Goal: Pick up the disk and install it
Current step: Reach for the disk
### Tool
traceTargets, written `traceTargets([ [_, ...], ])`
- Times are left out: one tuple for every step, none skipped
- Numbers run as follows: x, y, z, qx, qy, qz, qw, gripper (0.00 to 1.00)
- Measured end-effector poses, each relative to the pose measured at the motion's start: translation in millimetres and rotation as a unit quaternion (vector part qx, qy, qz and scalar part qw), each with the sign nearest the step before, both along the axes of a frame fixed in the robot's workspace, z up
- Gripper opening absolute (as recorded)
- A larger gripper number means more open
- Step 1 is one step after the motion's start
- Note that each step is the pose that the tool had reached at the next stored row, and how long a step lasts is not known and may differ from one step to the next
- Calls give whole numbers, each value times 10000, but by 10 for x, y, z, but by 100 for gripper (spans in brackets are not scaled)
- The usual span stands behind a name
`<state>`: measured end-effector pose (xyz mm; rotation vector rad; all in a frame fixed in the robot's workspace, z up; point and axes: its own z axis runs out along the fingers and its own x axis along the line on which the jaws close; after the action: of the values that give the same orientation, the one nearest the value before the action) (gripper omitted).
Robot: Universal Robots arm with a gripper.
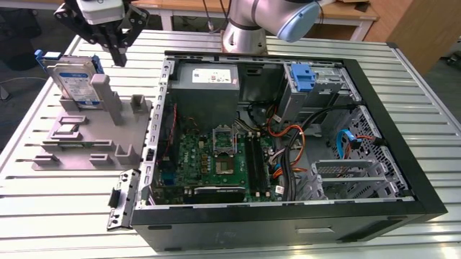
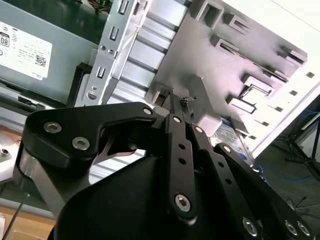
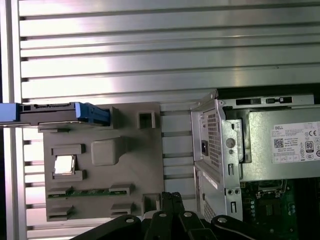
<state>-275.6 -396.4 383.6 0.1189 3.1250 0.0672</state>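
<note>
tool (image 1: 120,60) is hovering closed, empty, near disk (image 1: 73,81) | disk is likely handling stiff, heavy, shock-fragile; flat faces near its top edge are suiting a grasp

This looks like a robotics lab: a robot arm (image 1: 245,32) stands on a ribbed aluminium surface (image 1: 425,108), with an opened computer tower (image 1: 288,229), a grey parts fixture (image 1: 72,154), and wooden desks (image 1: 338,13) behind.
</note>
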Motion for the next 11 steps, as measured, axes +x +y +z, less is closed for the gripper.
traceTargets([
  [-19,1,-2,0,0,0,10000,10],
  [-38,2,-3,-1,1,0,10000,10],
  [-57,3,-5,0,0,0,10000,10],
  [-77,4,-7,0,0,0,10000,10],
  [-94,5,-10,0,0,0,10000,10],
  [-113,6,-12,0,0,0,10000,10],
  [-130,6,-14,0,0,0,10000,10],
  [-148,7,-17,0,0,0,10000,10],
  [-165,8,-19,0,0,0,10000,10],
  [-183,8,-21,0,0,0,10000,10],
  [-200,9,-23,0,0,0,10000,10],
])
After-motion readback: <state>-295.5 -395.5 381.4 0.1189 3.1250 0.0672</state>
